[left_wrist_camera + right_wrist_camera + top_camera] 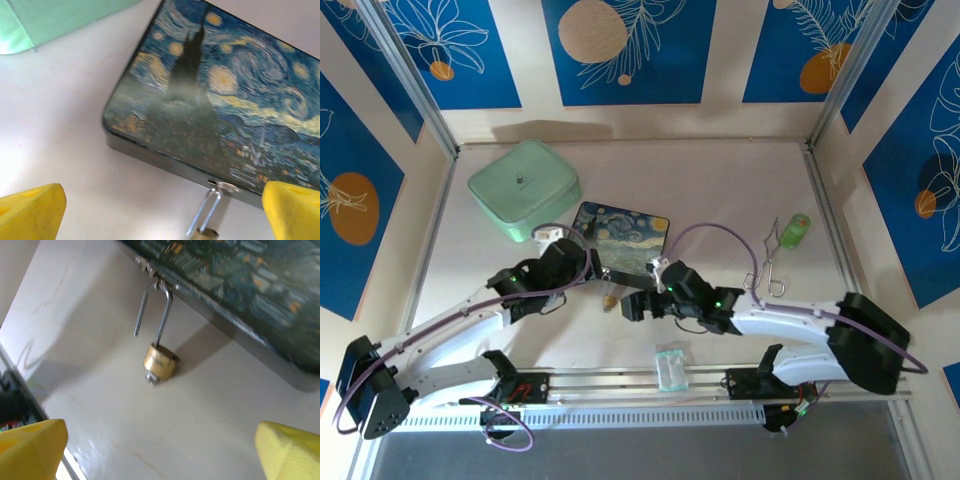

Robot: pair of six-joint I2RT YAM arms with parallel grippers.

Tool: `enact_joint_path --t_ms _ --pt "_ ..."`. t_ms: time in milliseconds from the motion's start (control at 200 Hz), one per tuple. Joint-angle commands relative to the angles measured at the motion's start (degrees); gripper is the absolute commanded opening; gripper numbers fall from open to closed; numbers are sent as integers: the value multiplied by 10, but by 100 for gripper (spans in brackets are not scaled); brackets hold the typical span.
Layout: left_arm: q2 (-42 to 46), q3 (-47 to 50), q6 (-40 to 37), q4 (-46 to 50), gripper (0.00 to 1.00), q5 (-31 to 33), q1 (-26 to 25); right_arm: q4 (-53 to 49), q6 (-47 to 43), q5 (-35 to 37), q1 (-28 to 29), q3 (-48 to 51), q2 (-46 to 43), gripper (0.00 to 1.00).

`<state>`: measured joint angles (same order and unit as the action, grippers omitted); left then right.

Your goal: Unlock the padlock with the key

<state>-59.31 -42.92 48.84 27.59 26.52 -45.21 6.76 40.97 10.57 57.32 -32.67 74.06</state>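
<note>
Brass padlock [160, 362] just beyond right hand [161, 446]

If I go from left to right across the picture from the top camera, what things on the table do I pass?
Mint green case → starry-night tin → clear packet → bent silver wire → small green object. The padlock lies in line with the tin, so I skipped it.

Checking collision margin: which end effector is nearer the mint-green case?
Left. The left end effector sits just near-right of the mint-green case; the right end effector is farther right, past the near edge of the painted tin.
</note>
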Motion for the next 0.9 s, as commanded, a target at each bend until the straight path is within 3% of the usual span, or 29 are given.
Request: enact_joint_path --t_ms 0,140,240,395,480,895 --pt "8 19 -20 -14 99 -47 28 -77 63 49 22 -85 73 90" --pt "22 60 3 -55 99 -82 36 -158 114 122 60 -185 168 90" --pt "22 75 13 -55 99 -90 37 -168 138 144 67 -212 210 84" --pt "36 92 18 -51 99 -90 38 -150 148 124 69 -224 258 67" --pt "42 98 20 -54 99 -89 37 -152 152 126 73 -233 276 64" --pt "44 117 39 -74 99 -102 37 -158 165 139 79 -250 312 57"
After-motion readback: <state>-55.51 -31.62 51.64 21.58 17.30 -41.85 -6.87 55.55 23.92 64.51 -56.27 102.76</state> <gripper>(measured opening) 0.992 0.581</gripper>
